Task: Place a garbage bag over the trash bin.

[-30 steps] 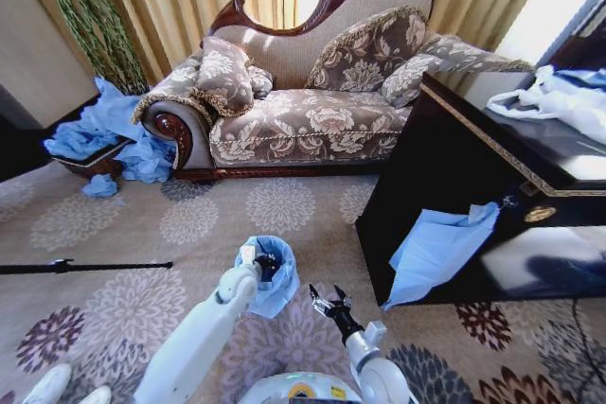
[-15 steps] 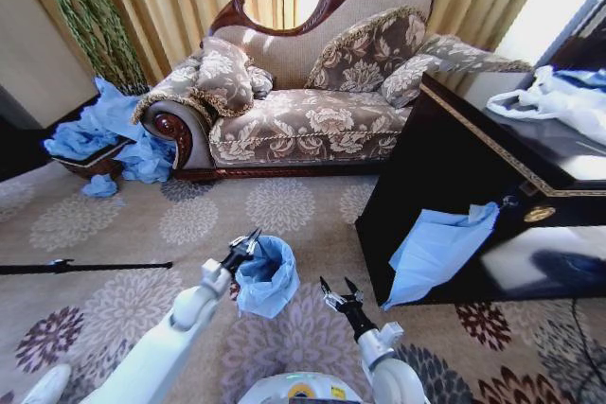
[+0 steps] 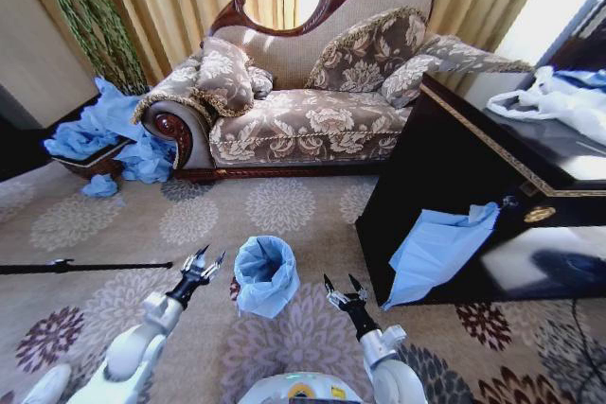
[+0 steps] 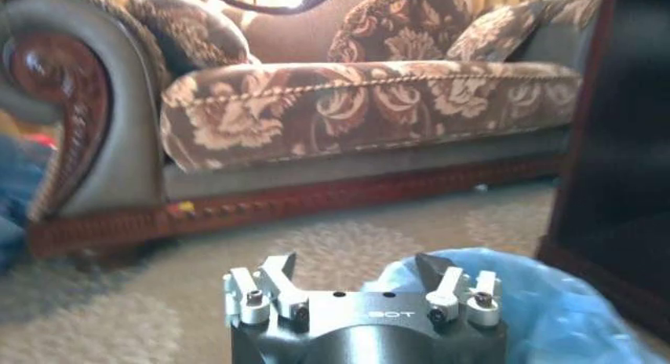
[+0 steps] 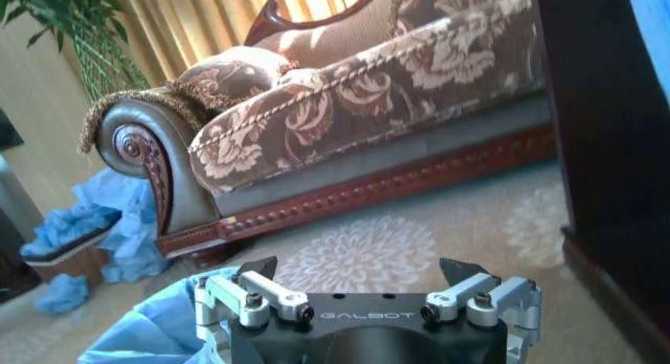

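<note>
The light-blue, wrinkly garbage bag (image 3: pixel 266 276) stands on the carpet with its mouth open upward, draped over the trash bin, which is hidden beneath it. My left gripper (image 3: pixel 202 261) is open just left of the bag and apart from it. My right gripper (image 3: pixel 343 286) is open to the bag's right, with a gap of carpet between. In the left wrist view the open gripper (image 4: pixel 356 266) has the bag (image 4: pixel 529 309) beside it. The right wrist view has the open gripper (image 5: pixel 358 268) with the bag (image 5: pixel 157 333) off to one side.
A floral sofa (image 3: pixel 303 115) stands behind. A dark cabinet (image 3: pixel 454 167) is at the right, with a flat blue sheet (image 3: pixel 436 253) hanging from it and white bags (image 3: pixel 559 101) on top. A wicker basket (image 3: pixel 90 164) of blue bags sits far left. A black rod (image 3: pixel 85 267) lies on the carpet.
My left gripper has let go of the bag's rim and drawn back to the left, higher up. The right gripper has edged slightly away. The bag stays on the bin.
</note>
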